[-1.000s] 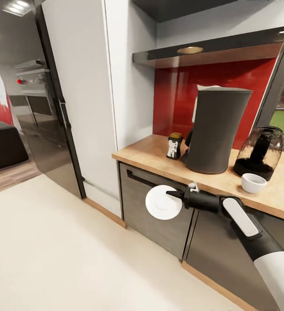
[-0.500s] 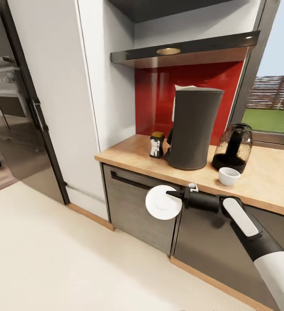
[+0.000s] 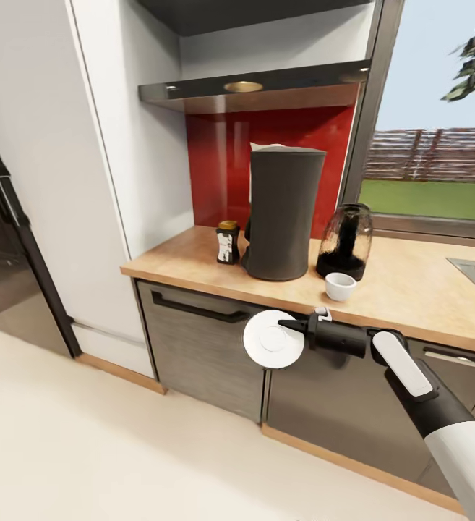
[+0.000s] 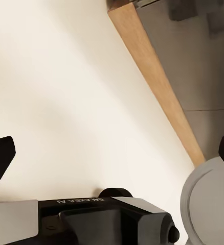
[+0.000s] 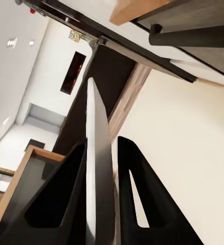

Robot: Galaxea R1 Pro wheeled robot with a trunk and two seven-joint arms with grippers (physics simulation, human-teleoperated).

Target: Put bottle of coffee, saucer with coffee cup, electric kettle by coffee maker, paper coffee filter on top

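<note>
One item is in your grasp now: the right gripper is clamped on the rim of the saucer, and in the right wrist view the saucer shows edge-on as a thin blade pinched between the two dark fingers. You are holding it upright, its face turned toward the camera, low in front of the grey cabinet fronts and below the front edge of the kitchen countertop. What matters for the coming move is that the place for it lies above and beyond your hand. The coffee maker stands on the worktop against the red backsplash, with the bottle of coffee just beside it on one side and the electric kettle close on the other. The coffee cup sits in front of the kettle, nearer the counter edge. By my reading, you need to lift the plate clear over the edge and tip it flat before setting it down on bare wood near the coffee maker. The right arm is the one to use. Your left gripper hangs over the pale floor with its fingers spread wide and nothing between them.
</note>
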